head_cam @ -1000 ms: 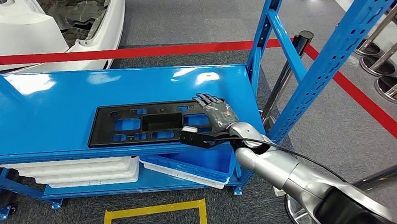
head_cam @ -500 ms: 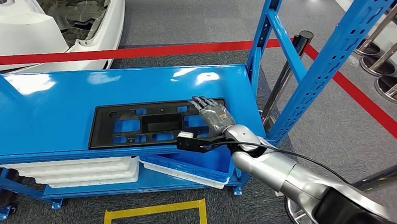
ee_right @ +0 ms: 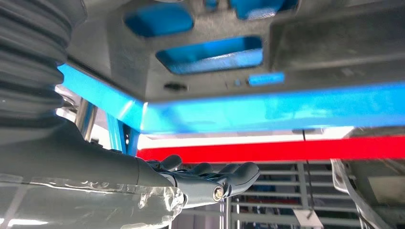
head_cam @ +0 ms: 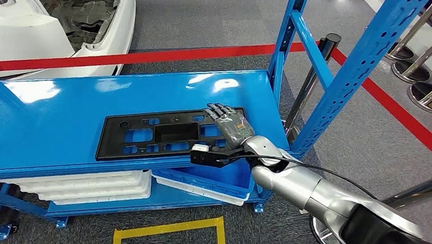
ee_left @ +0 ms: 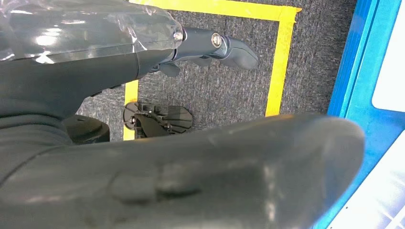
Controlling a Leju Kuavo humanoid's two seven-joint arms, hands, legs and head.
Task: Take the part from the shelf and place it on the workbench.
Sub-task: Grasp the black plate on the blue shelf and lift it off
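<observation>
A flat black plastic part with several cut-outs lies on the blue shelf, near its front edge. My right hand lies stretched out over the part's right end, fingers straight and pointing away from me, holding nothing. In the right wrist view the part lies close to the camera, the shelf's back edge beyond it, and the fingers stand clear of the part. My left hand hangs over grey carpet with a finger extended and nothing in it.
Blue uprights frame the shelf's right side. White trays and a blue bin sit on the level below. Red barrier tape, a stanchion and a white car body lie beyond. Yellow floor tape marks the carpet.
My right hand has slid a little to the left over the part's right end. The part has not moved.
</observation>
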